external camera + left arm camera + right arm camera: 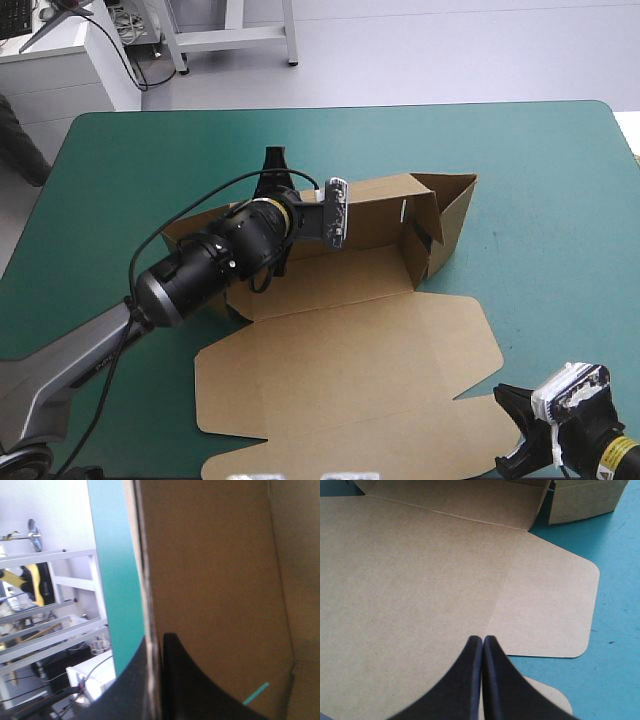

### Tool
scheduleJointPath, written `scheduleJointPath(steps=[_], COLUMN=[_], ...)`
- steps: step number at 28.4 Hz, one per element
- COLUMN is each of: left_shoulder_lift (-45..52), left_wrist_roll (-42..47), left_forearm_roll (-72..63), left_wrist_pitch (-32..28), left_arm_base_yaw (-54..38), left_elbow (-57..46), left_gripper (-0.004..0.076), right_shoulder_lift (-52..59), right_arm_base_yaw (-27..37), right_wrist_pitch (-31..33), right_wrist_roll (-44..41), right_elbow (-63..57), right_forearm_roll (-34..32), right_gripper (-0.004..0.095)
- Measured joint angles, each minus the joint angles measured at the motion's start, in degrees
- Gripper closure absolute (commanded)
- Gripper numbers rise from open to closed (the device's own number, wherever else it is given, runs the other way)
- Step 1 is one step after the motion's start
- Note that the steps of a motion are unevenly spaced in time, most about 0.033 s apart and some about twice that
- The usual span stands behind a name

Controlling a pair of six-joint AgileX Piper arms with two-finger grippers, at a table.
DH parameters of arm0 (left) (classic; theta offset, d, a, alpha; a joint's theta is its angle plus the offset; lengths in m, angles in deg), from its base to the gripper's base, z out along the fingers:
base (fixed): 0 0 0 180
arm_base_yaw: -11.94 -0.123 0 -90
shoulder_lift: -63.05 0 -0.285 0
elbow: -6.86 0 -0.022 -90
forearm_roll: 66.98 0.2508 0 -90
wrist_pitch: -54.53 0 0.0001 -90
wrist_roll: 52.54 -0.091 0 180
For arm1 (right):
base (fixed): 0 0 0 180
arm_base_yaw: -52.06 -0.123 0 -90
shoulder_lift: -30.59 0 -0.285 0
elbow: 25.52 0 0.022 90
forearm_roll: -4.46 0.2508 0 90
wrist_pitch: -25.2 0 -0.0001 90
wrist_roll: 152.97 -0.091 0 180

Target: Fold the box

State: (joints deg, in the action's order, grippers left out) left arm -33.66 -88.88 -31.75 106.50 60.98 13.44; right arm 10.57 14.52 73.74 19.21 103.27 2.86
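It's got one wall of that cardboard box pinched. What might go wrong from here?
The left gripper is shut on only the thin edge of the box's far wall; the board might slip out or crease. The right gripper is shut above the flat lid, holding nothing, so the box could slide when pulled. The raised end wall looks loosely folded and may spring back.
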Motion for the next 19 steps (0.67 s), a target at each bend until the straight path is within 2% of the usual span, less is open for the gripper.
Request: scheduleJointPath(steps=[9, 14, 19], left_shoulder_lift=[1.9, 6.7, 10.2], left_wrist_roll=[17.0, 24.0, 26.5], left_forearm_roll=[24.3, 31.2, 33.4], left_wrist_pitch=[-8.0, -13.8, -17.8], left_arm_base_yaw=[4.9, 5.0, 5.4], left_elbow=[-14.1, -22.2, -26.9], left_gripper=[0.0732, 0.0732, 0.0732], right_shoulder_lift=[0.0, 0.0, 0.0], right_arm_base_yaw=[0.0, 0.0, 0.0], right_wrist_pitch=[0.0, 0.0, 0.0], right_wrist_roll=[0.0, 0.0, 0.0], right_elbow=[0.0, 0.0, 0.0], right_forearm_roll=[0.1, 0.1, 0.1], right_gripper=[0.0925, 0.0925, 0.0925])
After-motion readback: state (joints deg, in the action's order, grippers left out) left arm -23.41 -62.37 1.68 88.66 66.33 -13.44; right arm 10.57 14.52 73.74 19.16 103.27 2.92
